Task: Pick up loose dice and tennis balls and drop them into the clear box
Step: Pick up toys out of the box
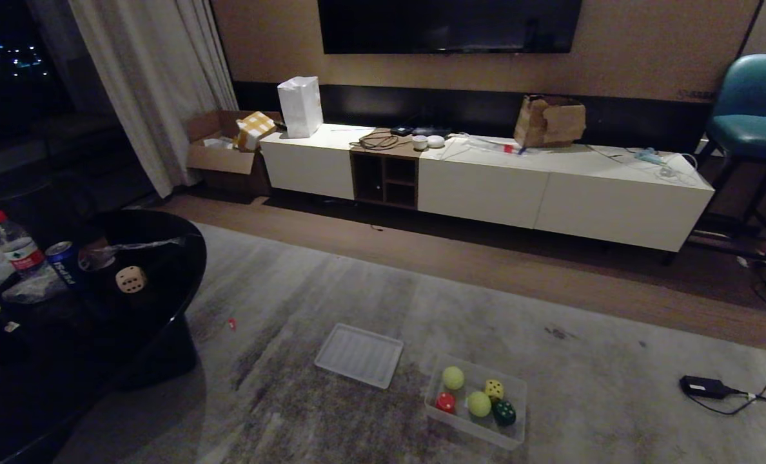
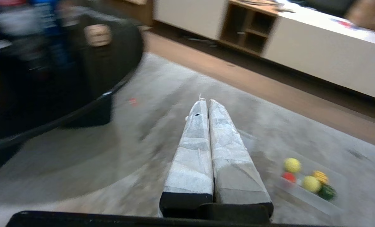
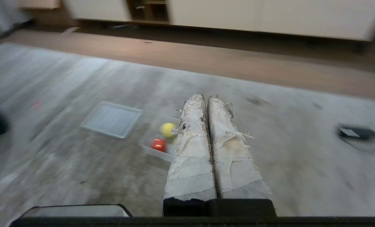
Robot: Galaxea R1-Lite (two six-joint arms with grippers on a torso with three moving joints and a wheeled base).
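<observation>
At the far left we see a round, glossy black table (image 1: 164,283) holding one clear plastic bottle (image 1: 15,248) with a red cap, one blue drink can (image 1: 66,261), and one beige die (image 1: 131,280), a matte cube with dark pips, sitting alone near the table's right side. Beyond the table, by the pale pleated curtain (image 1: 157,90), one open cardboard carton (image 1: 218,151) rests on the wooden floor.

Moving right, a soft grey mottled rug (image 1: 550,386) covers the floor. On it lies one flat, ribbed, whitish rectangular lid (image 1: 359,354), and just to its right stands the clear box (image 1: 513,386), a shallow transparent tub with rounded corners. Inside we count five pieces: two fuzzy yellow-green tennis balls (image 1: 452,377), one behind the other, one small red rounded piece (image 1: 445,403), one yellow die (image 1: 494,389) with black pips and one dark green die (image 1: 504,413) with white pips.

Behind runs one long, low white cabinet (image 1: 486,187) with a wooden open niche; on its top sit one white paper bag (image 1: 300,106) and one torn brown cardboard box (image 1: 549,121). At the far right stands one teal chair (image 1: 754,116), and a black adapter (image 1: 705,386) with its cord lies on the rug.

Neither arm shows from the head. In its own wrist view, our left gripper (image 2: 205,102) hangs above the rug, its two tape-wrapped fingers pressed together on nothing. Our right gripper (image 3: 203,97) likewise hangs over the rug near the box, fingers clenched and empty.
</observation>
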